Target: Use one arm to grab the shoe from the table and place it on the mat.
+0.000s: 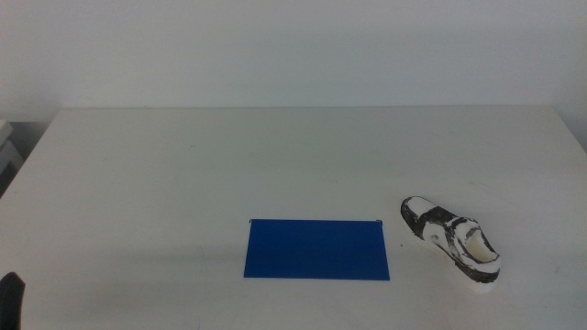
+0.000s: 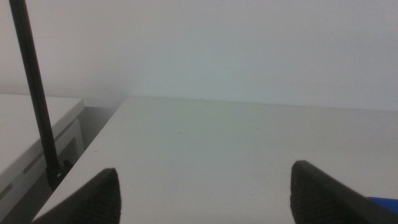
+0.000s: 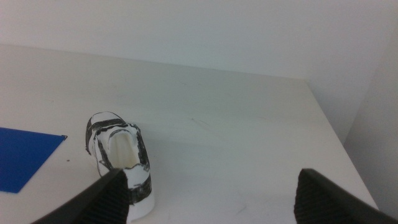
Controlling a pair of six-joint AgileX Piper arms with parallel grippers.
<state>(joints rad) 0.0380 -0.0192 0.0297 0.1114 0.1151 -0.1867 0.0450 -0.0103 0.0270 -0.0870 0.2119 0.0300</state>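
The shoe (image 1: 451, 240), white with black patches, lies on the white table (image 1: 275, 156) at the front right, just right of the deep blue mat (image 1: 316, 248) and apart from it. My right gripper (image 3: 217, 199) is open and empty. The shoe (image 3: 118, 155) lies just ahead of one of its jaws with the heel opening toward it, and the mat's corner (image 3: 22, 158) shows to the shoe's left. This arm is out of the middle view. My left gripper (image 2: 211, 199) is open and empty, and only its dark tip (image 1: 11, 298) shows at the front left edge. A sliver of the mat (image 2: 382, 200) shows in the left wrist view.
A thin black pole (image 2: 34, 93) and a low white unit (image 2: 25, 130) stand off the table's left side. The table's right edge (image 3: 339, 143) runs well away from the shoe's side. A plain white wall stands behind the table.
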